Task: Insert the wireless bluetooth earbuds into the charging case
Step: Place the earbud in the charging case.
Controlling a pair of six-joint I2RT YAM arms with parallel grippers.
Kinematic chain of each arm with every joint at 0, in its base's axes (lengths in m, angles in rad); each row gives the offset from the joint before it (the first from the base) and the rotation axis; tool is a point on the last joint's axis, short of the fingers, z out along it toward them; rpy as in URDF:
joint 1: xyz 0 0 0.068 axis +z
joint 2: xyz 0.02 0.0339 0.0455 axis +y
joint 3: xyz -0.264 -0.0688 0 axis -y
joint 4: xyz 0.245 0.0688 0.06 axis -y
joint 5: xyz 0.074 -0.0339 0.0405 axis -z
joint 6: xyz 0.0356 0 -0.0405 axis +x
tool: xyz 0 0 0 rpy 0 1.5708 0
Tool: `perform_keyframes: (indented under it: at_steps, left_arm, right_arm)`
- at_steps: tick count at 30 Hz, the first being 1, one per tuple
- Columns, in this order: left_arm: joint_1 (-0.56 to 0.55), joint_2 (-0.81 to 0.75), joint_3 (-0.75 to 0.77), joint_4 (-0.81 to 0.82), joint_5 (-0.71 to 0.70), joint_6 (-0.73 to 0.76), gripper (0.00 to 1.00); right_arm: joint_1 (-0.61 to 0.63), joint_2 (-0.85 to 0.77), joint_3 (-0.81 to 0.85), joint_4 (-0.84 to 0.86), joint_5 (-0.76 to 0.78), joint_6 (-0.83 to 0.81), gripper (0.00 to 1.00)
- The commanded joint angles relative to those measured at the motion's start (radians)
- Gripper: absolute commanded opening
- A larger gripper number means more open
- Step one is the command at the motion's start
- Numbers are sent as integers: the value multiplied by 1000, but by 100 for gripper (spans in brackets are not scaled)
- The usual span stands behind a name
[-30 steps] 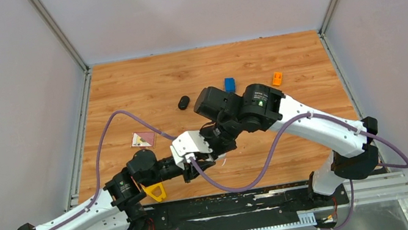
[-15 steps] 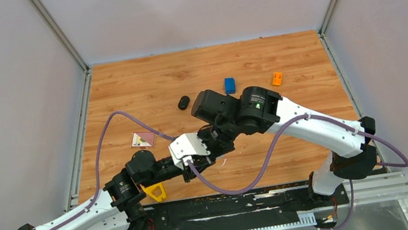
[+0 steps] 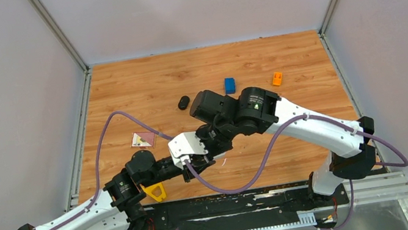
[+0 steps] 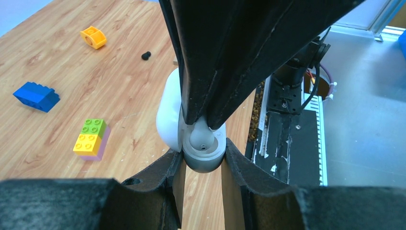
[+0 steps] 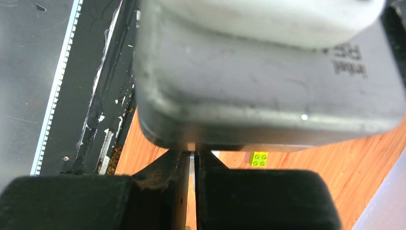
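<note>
My left gripper [image 4: 203, 154] is shut on the charging case [image 4: 167, 120], white with a grey inner base and its lid open, held above the table. My right gripper [image 4: 206, 122] comes down from above with its black fingers closed together, the tips inside the case's open socket. A white earbud shows between those fingers. In the right wrist view the right gripper [image 5: 194, 158] shows only a thin slit. One black earbud [image 4: 146, 55] lies on the wood beyond the case. The other earbuds are hidden. In the top view both grippers meet near the table's middle front [image 3: 210, 150].
A blue brick [image 3: 229, 84], an orange brick [image 3: 277, 79] and a black oval object [image 3: 183, 102] lie at the back. A green-yellow brick [image 4: 91, 139] sits near the case. A pink card [image 3: 143, 139] and a yellow triangle [image 3: 154, 191] lie at the front left.
Both grippers, joined at the case, have stayed about where they were. The right arm's wrist has swung a little left.
</note>
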Motion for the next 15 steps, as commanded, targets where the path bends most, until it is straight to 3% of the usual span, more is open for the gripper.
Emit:
perform_keyframes:
  at_steps: [1, 15]
  left_arm:
    - [-4, -13, -2, 47, 0, -9, 0]
    - [-3, -10, 2, 40, -13, -7, 0]
  right_arm:
    - [12, 10, -8, 26, 6, 12, 0]
    - [17, -10, -52, 15, 20, 7, 0]
